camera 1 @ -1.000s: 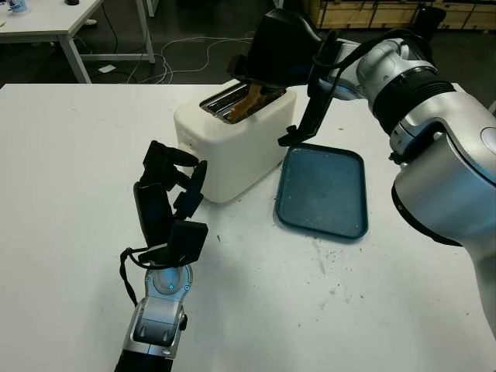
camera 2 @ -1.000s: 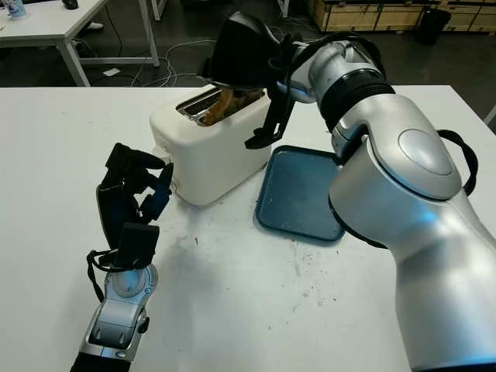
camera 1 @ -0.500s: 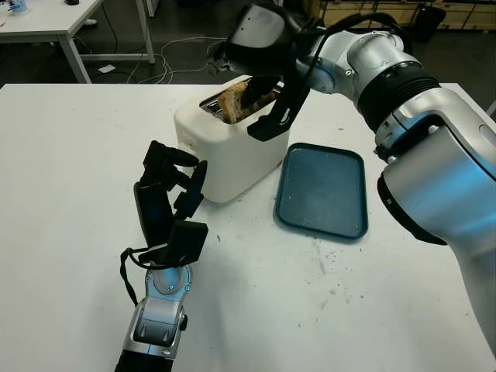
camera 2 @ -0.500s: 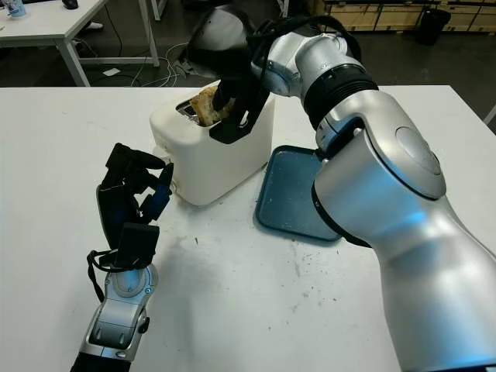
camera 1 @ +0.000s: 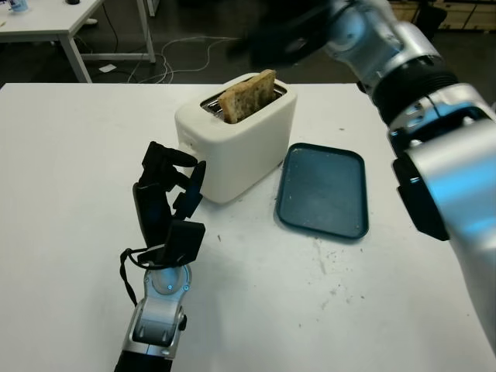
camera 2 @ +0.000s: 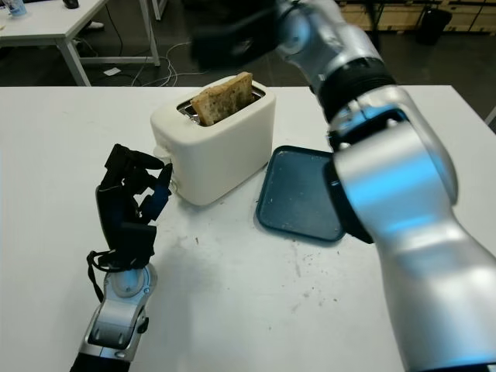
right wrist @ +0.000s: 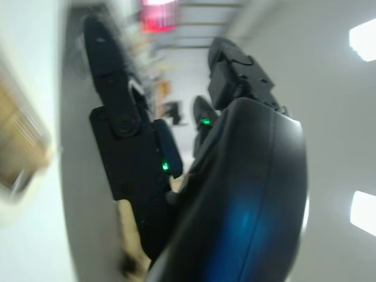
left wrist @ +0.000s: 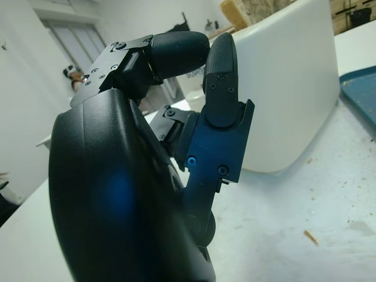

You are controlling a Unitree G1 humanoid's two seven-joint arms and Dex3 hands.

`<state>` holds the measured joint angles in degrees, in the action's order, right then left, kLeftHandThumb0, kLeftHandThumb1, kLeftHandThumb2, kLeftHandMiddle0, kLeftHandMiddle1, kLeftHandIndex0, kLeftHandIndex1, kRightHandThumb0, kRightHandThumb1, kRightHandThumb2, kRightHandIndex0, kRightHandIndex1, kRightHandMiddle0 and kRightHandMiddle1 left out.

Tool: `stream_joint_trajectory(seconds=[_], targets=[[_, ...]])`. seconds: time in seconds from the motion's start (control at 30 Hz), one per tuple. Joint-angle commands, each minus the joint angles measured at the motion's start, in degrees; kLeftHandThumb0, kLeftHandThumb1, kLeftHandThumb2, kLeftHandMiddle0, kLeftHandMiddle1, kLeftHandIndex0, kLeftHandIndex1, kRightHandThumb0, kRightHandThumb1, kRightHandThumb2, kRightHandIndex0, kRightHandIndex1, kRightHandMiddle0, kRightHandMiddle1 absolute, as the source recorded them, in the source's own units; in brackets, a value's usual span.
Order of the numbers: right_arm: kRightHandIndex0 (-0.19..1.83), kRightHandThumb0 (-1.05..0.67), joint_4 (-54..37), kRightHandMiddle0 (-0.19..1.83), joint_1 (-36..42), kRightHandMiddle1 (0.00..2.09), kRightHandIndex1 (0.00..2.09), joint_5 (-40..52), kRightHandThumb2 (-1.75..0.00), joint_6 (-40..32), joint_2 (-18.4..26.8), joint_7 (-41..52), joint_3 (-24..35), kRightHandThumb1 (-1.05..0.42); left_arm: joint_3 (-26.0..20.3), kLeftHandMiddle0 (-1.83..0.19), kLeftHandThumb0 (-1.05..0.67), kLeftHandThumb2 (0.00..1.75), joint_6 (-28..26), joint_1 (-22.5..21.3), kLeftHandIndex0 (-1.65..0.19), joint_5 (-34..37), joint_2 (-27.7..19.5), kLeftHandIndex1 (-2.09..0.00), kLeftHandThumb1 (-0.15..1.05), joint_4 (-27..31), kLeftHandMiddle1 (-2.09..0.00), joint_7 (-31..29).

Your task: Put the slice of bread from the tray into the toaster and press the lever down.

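One slice of bread [camera 1: 248, 95] is standing in a slot of the one toaster [camera 1: 232, 139], sticking up above the top, so the loading step looks done and the lever is not yet pressed. The one tray [camera 1: 323, 191] is lying bare just beside the toaster. The right hand [camera 1: 280, 40] is hovering above and behind the toaster, holding nothing. The left hand [camera 1: 168, 203] is waiting near the toaster's front, fingers curled on nothing. Next, a finger probably needs to push the lever down.

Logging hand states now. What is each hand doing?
Left hand: curled shut, holding nothing, beside the toaster.
Right hand: above the toaster, holding nothing; fingers open.
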<state>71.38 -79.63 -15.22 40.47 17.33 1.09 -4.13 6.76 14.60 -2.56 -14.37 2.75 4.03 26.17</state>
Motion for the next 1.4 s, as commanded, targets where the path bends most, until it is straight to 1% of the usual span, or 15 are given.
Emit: stream_joint_trajectory(seconds=[0.0, 0.07, 0.13, 0.2, 0.23, 0.33, 0.4, 0.53, 0.63, 0.73, 0.9, 1.0, 1.17, 1.27, 1.37], targets=[[0.64, -0.43, -2.5, 0.8, 10.8, 0.29, 0.95, 6.1, -0.15, 5.3, -1.2, -0.2, 4.6, -0.92, -1.0, -0.79, -0.47, 0.27, 0.9, -0.1, -0.44, -0.5, 0.6, -1.75, 0.92, -0.2, -1.75, -0.3], [0.76, -0.37, -6.7, 0.86, 19.8, 0.29, 0.88, 9.0, -0.19, 8.9, -1.6, 1.9, 5.8, -0.92, -1.9, -0.81, -0.47, 0.27, 1.2, -0.3, -0.45, -0.3, -0.3, -1.75, 0.92, -0.3, -1.75, -1.0], [0.84, -0.33, -13.0, 0.91, 30.4, 0.23, 0.75, 14.0, -0.2, 9.7, -2.7, 6.6, 6.7, -0.92, -3.0, -0.81, -0.45, 0.26, 1.6, -0.7, -0.46, 0.1, -1.3, -1.75, 0.92, -0.4, -1.75, -2.0], [0.86, -0.31, -22.2, 0.91, 41.7, 0.18, 0.66, 21.5, -0.26, 7.1, -5.1, 11.9, 7.5, -0.92, -4.1, -0.8, -0.44, 0.25, 1.9, -1.1, -0.46, 0.1, -2.4, -1.75, 0.92, -0.7, -1.75, -2.9], [0.86, -0.3, -27.2, 0.91, 47.2, 0.16, 0.65, 22.4, -0.28, 6.1, -5.9, 11.4, 7.4, -0.92, -4.6, -0.79, -0.43, 0.25, 2.0, -1.4, -0.46, 0.1, -2.8, -1.75, 0.92, -0.8, -1.75, -3.3], [0.89, -0.31, -40.1, 0.92, 61.8, 0.11, 0.59, 22.9, -0.32, 4.3, -9.2, 8.3, 6.7, -0.92, -5.7, -0.77, -0.42, 0.25, 1.9, -2.3, -0.45, 0.2, -4.0, -1.73, 0.92, -1.3, -1.75, -4.3], [0.9, -0.31, -47.4, 0.94, 70.0, 0.11, 0.58, 22.1, -0.33, 2.9, -12.1, 6.3, 5.9, -0.92, -6.3, -0.76, -0.42, 0.25, 1.8, -2.9, -0.48, 0.4, -4.5, -1.65, 0.92, -1.8, -1.75, -5.1], [0.92, -0.31, -56.1, 0.96, 79.6, 0.1, 0.62, 18.6, -0.31, 2.1, -15.2, 4.5, 4.0, -0.92, -7.1, -0.76, -0.43, 0.24, 2.0, -3.8, -0.53, 0.0, -5.3, -1.56, 0.92, -2.8, -1.75, -6.1], [0.91, -0.33, -58.6, 0.99, 81.3, 0.09, 0.72, 15.1, -0.28, 2.0, -16.1, 2.8, 3.6, -0.92, -7.4, -0.75, -0.44, 0.24, 1.8, -4.3, -0.55, -0.6, -5.4, -1.49, 0.92, -3.5, -1.75, -6.3], [0.89, -0.33, -56.3, 0.97, 79.8, 0.07, 0.74, 14.4, -0.26, 4.0, -17.5, 0.8, 4.6, -0.92, -7.5, -0.78, -0.42, 0.22, 2.5, -4.5, -0.56, -1.5, -5.9, -1.42, 0.92, -5.4, -1.75, -5.9], [0.84, -0.33, -53.4, 0.99, 77.3, 0.05, 0.85, 15.3, -0.27, 3.8, -18.4, -1.2, 6.2, -0.92, -7.7, -0.75, -0.44, 0.2, 2.1, -4.7, -0.61, -7.0, -8.1, -1.22, 0.92, -8.2, -1.75, -4.0], [0.83, -0.34, -52.2, 1.0, 75.8, 0.06, 0.85, 15.8, -0.27, 3.1, -19.1, -2.4, 7.2, -0.92, -7.3, -0.74, -0.41, 0.19, 2.9, -5.2, -0.66, -11.3, -11.3, -1.09, 0.92, -10.3, -1.75, -2.8], [0.81, -0.34, -49.3, 1.0, 72.9, 0.05, 0.83, 16.3, -0.28, 4.2, -19.5, -2.9, 8.1, -0.92, -5.5, -0.75, -0.35, 0.15, 1.5, -7.0, -0.88, -20.9, -17.9, -0.66, 0.92, -12.5, -1.7, -1.3], [0.83, -0.35, -48.0, 1.0, 71.8, 0.04, 0.82, 15.8, -0.27, 5.8, -19.3, -3.0, 8.3, -0.92, -4.5, -0.8, -0.32, 0.18, -0.9, -9.1, -1.01, -24.3, -21.7, -0.35, 0.92, -13.3, -1.57, -3.6], [0.84, -0.36, -47.7, 1.01, 71.5, 0.04, 0.82, 14.9, -0.26, 6.6, -19.2, -3.4, 8.5, -0.92, -3.8, -0.83, -0.3, 0.2, -0.7, -11.5, -1.04, -24.7, -25.5, -0.17, 0.92, -14.5, -1.5, -7.2]])
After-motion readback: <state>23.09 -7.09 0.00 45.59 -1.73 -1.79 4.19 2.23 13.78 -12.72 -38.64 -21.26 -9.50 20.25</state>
